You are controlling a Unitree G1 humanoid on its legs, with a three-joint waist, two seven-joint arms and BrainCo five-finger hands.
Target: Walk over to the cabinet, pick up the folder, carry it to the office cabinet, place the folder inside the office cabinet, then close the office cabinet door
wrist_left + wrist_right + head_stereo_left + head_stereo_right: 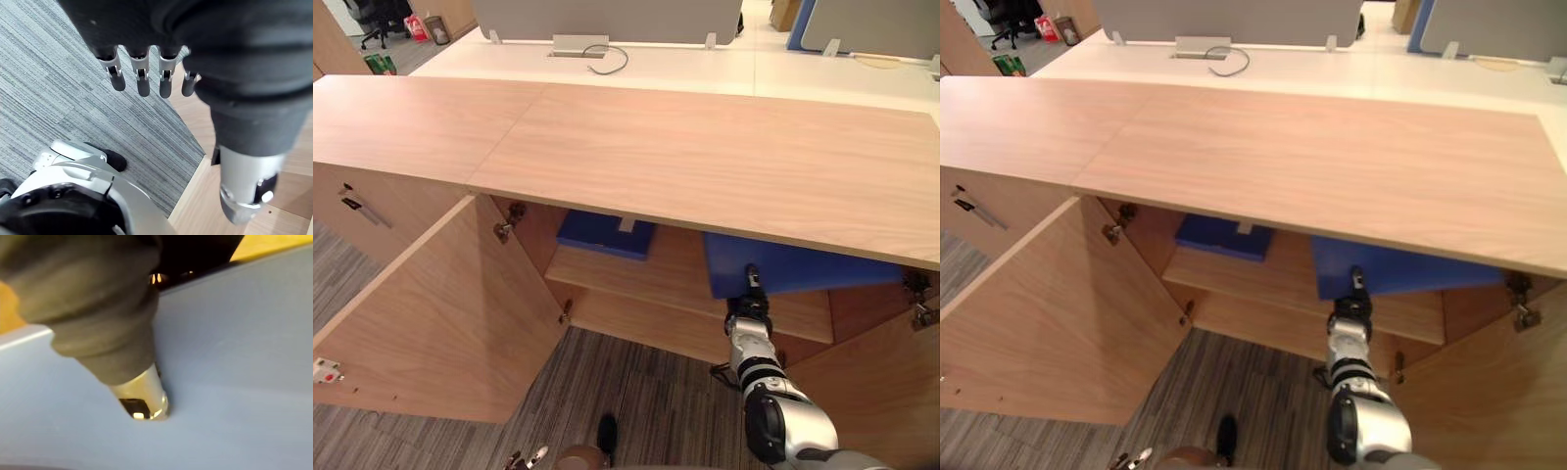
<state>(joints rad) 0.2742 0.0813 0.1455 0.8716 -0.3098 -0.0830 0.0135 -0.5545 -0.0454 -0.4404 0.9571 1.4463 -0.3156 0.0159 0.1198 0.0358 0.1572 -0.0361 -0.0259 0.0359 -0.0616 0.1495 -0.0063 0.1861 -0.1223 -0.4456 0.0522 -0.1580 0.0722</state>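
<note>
A blue folder (803, 266) lies tilted at the right of the open office cabinet, over its inner shelf (675, 279) and partly under the wooden top (656, 147). My right hand (753, 286) reaches in from below and grips the folder's near edge. In the right wrist view the thumb (144, 401) presses down on the folder's blue face (234, 357), and the fingers are hidden beneath it. My left hand (142, 73) hangs over the grey carpet beside the open door with its fingers relaxed and holding nothing.
A second blue folder (605, 233) lies flat further back on the left of the shelf. The left cabinet door (440, 313) stands wide open, as does the right door (881, 392). White desks with screens (607, 20) stand behind the cabinet.
</note>
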